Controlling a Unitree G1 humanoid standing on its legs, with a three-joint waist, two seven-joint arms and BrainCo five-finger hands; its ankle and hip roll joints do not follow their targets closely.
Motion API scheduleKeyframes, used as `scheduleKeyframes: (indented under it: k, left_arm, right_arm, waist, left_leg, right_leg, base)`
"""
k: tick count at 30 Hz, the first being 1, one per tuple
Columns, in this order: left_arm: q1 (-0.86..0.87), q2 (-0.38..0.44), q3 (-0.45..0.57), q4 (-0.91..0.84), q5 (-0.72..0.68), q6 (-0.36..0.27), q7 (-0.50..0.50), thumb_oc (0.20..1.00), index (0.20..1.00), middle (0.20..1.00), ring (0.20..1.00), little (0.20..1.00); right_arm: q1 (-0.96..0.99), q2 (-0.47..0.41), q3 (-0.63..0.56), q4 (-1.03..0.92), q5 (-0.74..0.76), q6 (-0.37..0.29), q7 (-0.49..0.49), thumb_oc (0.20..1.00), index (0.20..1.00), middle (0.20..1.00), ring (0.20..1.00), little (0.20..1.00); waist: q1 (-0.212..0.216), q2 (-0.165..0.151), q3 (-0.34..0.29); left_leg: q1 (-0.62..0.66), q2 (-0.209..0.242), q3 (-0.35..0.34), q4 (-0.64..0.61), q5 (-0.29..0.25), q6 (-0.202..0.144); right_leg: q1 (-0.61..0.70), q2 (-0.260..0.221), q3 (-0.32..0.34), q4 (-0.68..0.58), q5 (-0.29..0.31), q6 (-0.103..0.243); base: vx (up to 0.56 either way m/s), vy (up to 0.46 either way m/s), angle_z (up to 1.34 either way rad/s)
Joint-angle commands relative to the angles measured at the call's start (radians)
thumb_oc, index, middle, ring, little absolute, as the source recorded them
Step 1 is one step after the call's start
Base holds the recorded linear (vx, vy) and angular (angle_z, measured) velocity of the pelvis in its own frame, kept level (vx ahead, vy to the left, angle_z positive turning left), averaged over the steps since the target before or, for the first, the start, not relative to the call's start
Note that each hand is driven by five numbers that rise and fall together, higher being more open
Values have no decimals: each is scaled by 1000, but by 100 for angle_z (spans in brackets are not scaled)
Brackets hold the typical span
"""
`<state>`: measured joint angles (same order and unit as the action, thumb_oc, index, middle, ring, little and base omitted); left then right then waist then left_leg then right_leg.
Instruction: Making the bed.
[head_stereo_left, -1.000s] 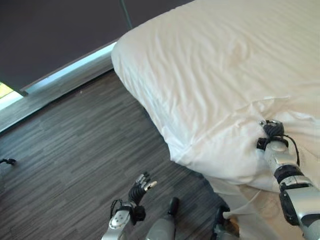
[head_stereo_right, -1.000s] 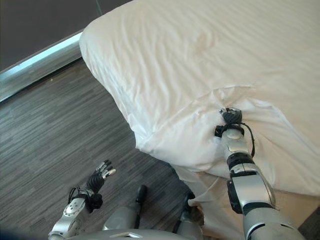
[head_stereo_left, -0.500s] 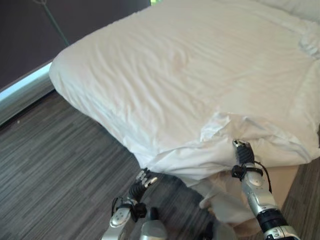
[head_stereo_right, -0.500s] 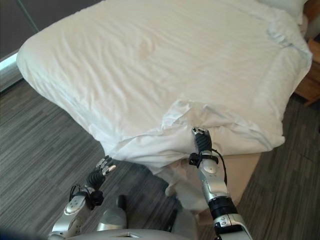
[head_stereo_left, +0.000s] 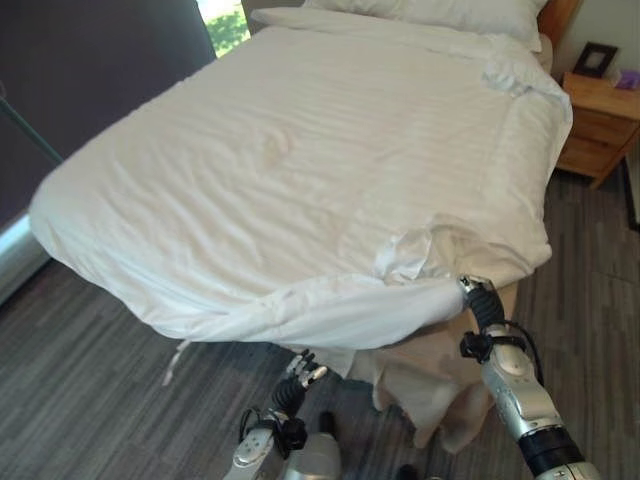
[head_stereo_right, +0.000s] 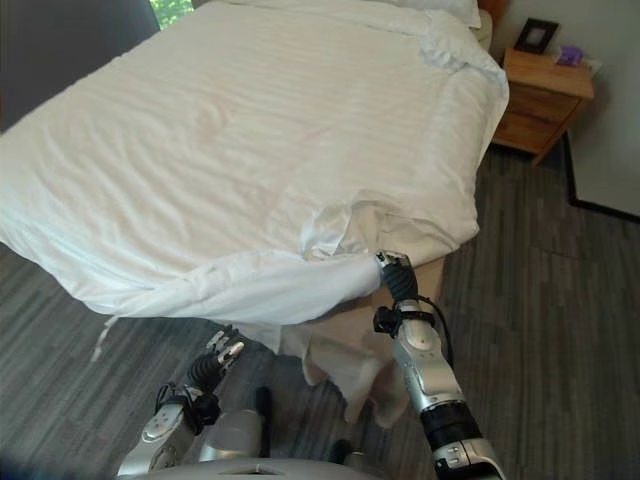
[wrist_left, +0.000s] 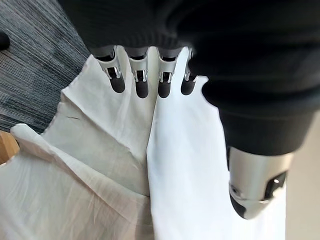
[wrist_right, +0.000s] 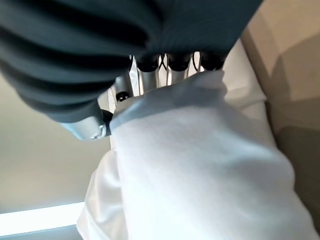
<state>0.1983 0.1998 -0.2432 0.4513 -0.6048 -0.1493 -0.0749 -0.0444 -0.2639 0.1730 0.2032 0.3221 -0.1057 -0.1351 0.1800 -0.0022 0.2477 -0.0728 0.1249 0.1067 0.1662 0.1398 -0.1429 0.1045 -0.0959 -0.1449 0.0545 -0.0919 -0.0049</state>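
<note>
**Duvet corner held at foot of bed; left hand idle**

The white duvet (head_stereo_left: 300, 170) lay spread over most of the bed (head_stereo_right: 445, 270), reaching the pillows (head_stereo_left: 440, 12) at the head. Its near corner at the foot was bunched and drawn off the mattress edge into a taut fold. The right hand (head_stereo_right: 397, 276) had its fingers curled round that fold, the cloth passing between fingers and thumb in the right wrist view, apparently to pull the corner out square. Beneath it an end of the bedding hung loose. The left hand (head_stereo_left: 298, 378) sat low below the foot edge, fingers straight and relaxed, grasping nothing, with white cloth beyond its tips. A wooden nightstand (head_stereo_right: 545, 95) stood beside the head of the bed.
</note>
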Motion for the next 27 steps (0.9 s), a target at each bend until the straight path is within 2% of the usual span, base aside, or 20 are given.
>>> scheduleKeyframes:
  k: [1, 2, 4, 5, 6, 8, 9, 10, 11, 12, 13, 14, 15, 16, 17, 18, 19, 20, 25, 27]
  left_arm:
    - [-45, -9, -13, -48, -48, -27, 5, 1000, 1000, 1000, 1000, 1000]
    - [-44, -10, -13, -48, -48, -27, 4, 1000, 1000, 1000, 1000, 1000]
    - [-58, -7, -28, -54, -46, -20, 5, 1000, 1000, 1000, 1000, 1000]
    - [-60, -3, -49, -71, -59, -13, 3, 1000, 1000, 1000, 1000, 1000]
    - [-58, -3, -50, -72, -59, -13, 4, 1000, 1000, 1000, 1000, 1000]
    - [-66, -15, -77, -53, -61, -2, -8, 1000, 1000, 1000, 1000, 1000]
    - [-70, -16, -101, -36, -70, 6, -24, 1000, 1000, 1000, 1000, 1000]
    - [-70, -16, -102, -35, -71, 6, -24, 1000, 1000, 1000, 1000, 1000]
    - [-64, -7, -112, -46, -72, 11, -36, 1000, 1000, 1000, 1000, 1000]
    - [-52, 0, -118, -51, -76, 17, -53, 1000, 1000, 1000, 1000, 1000]
    - [-47, 4, -124, -45, -80, 27, -73, 1000, 1000, 1000, 1000, 1000]
    - [-43, 13, -129, -53, -92, 35, -90, 1000, 1000, 1000, 1000, 1000]
    - [-43, 37, -135, -50, -104, 36, -107, 1000, 1000, 1000, 1000, 1000]
    - [-49, 48, -136, -44, -115, 43, -120, 1000, 1000, 1000, 1000, 1000]
    - [-56, 58, -131, -47, -124, 44, -120, 1000, 1000, 1000, 1000, 1000]
    - [-57, 58, -130, -46, -124, 44, -120, 1000, 1000, 1000, 1000, 1000]
    - [-77, 71, -126, -37, -134, 46, -138, 1000, 1000, 1000, 1000, 1000]
    - [-75, 72, -122, -33, -136, 50, -149, 1000, 1000, 1000, 1000, 1000]
    - [-72, 57, -104, -9, -118, 48, -156, 1000, 1000, 1000, 1000, 1000]
    - [-61, 34, -74, 12, -118, 43, -141, 1000, 1000, 1000, 1000, 1000]
  right_arm:
    - [97, -14, -2, -129, 6, -36, 49, 200, 200, 200, 200, 200]
    - [99, -15, -1, -129, 6, -36, 49, 200, 200, 200, 200, 200]
    - [146, -15, 4, -86, -48, -24, 46, 200, 200, 200, 200, 200]
    - [188, -10, -5, -55, -93, -2, 25, 200, 200, 200, 200, 200]
    - [190, -10, -4, -57, -94, -2, 25, 200, 200, 200, 200, 200]
    - [190, -19, -33, 32, -144, 6, 12, 200, 200, 200, 200, 200]
    - [210, -14, -68, 98, -154, 19, -3, 200, 200, 200, 200, 200]
    - [210, -14, -69, 99, -154, 18, -3, 200, 200, 200, 200, 200]
    - [210, -19, -90, 142, -168, 20, -15, 200, 200, 200, 200, 200]
    - [212, -26, -109, 182, -198, 25, -25, 423, 423, 423, 423, 423]
    - [202, -37, -122, 239, -236, 35, -35, 1000, 1000, 1000, 1000, 1000]
    - [182, -53, -145, 316, -280, 51, -69, 1000, 1000, 1000, 1000, 1000]
    - [156, -88, -178, 416, -338, 82, -105, 1000, 1000, 1000, 1000, 1000]
    - [149, -104, -204, 478, -354, 103, -120, 1000, 1000, 1000, 1000, 1000]
    - [133, -123, -233, 537, -345, 114, -135, 1000, 1000, 1000, 1000, 1000]
    - [131, -123, -233, 539, -344, 113, -135, 1000, 1000, 1000, 1000, 1000]
    - [111, -185, -282, 613, -335, 127, -152, 1000, 1000, 1000, 1000, 1000]
    - [118, -229, -319, 635, -330, 136, -146, 1000, 1000, 1000, 1000, 1000]
    - [154, -295, -400, 623, -322, 133, -143, 1000, 1000, 1000, 1000, 1000]
    - [173, -338, -482, 496, -302, 118, -168, 1000, 1000, 1000, 1000, 1000]
  waist:
    - [-104, -34, -50]
    - [-105, -30, -48]
    - [-158, -17, -76]
    - [-197, 3, -90]
    - [-198, 5, -92]
    - [-223, 28, -102]
    - [-240, 30, -108]
    - [-238, 29, -108]
    - [-247, 23, -108]
    - [-251, 18, -106]
    - [-252, 12, -103]
    - [-253, 7, -95]
    - [-256, -5, -76]
    - [-255, -7, -62]
    - [-256, -7, -52]
    - [-256, -9, -54]
    - [-242, -8, -46]
    - [-231, -17, -57]
    - [-221, -38, -89]
    - [-225, -48, -108]
  left_leg:
    - [99, 114, -63, 92, -3, 8]
    - [106, 118, -64, 91, -7, 6]
    - [196, 205, -29, 32, 29, -15]
    - [232, 252, 1, -24, 68, -33]
    - [234, 253, 0, -28, 70, -33]
    - [252, 203, 13, -127, -35, -43]
    - [258, 177, 35, -189, -80, -45]
    - [260, 174, 36, -191, -80, -44]
    - [274, 150, 47, -230, -109, -35]
    - [281, 131, 54, -252, -126, -29]
    - [275, 114, 55, -254, -142, -19]
    - [263, 96, 55, -254, -153, -13]
    - [239, 68, 42, -254, -153, 1]
    - [228, 61, 42, -254, -152, 9]
    - [214, 57, 42, -254, -146, 19]
    - [209, 55, 42, -254, -142, 20]
    - [178, 45, 58, -254, -138, 37]
    - [168, 29, 68, -254, -143, 42]
    - [159, 3, 69, -254, -147, 47]
    - [158, 1, 79, -254, -146, 50]
  right_leg:
    - [-25, -62, -101, -75, 128, 95]
    - [-18, -57, -102, -75, 125, 95]
    - [-57, -72, -134, -68, 135, 102]
    - [-87, -84, -157, -61, 143, 120]
    - [-85, -83, -158, -61, 142, 120]
    - [-111, -91, -158, -52, 163, 141]
    - [-125, -115, -165, -51, 190, 148]
    - [-125, -116, -164, -51, 190, 150]
    - [-133, -133, -164, -51, 211, 159]
    - [-143, -145, -162, -52, 233, 170]
    - [-155, -155, -158, -56, 254, 181]
    - [-175, -168, -153, -60, 283, 195]
    - [-204, -176, -116, -64, 320, 219]
    - [-218, -176, -77, -54, 326, 233]
    - [-231, -170, -38, -32, 316, 238]
    - [-236, -172, -36, -31, 318, 238]
    - [-206, -166, -4, -1, 260, 231]
    - [-156, -172, -10, -11, 241, 225]
    - [-117, -180, -32, -88, 248, 227]
    - [-111, -179, -47, -131, 276, 235]
  base:
    - [-275, 178, -1]
    - [-242, 230, 28]
    - [-277, 326, 51]
    - [-268, 339, 64]
    - [-223, 316, 71]
    - [-196, 265, 50]
    - [-185, 257, 37]
    - [-165, 267, 54]
    - [-103, 149, 44]
    - [-169, 205, 22]
    - [-227, 180, 7]
    - [-342, 189, 10]
    - [-376, 148, 24]
    - [-385, 119, 28]
    - [-217, 46, 28]
    - [-320, 84, 20]
    - [-257, 83, -10]
    - [-256, 84, -31]
    - [7, 21, -21]
    - [-1, -3, -9]
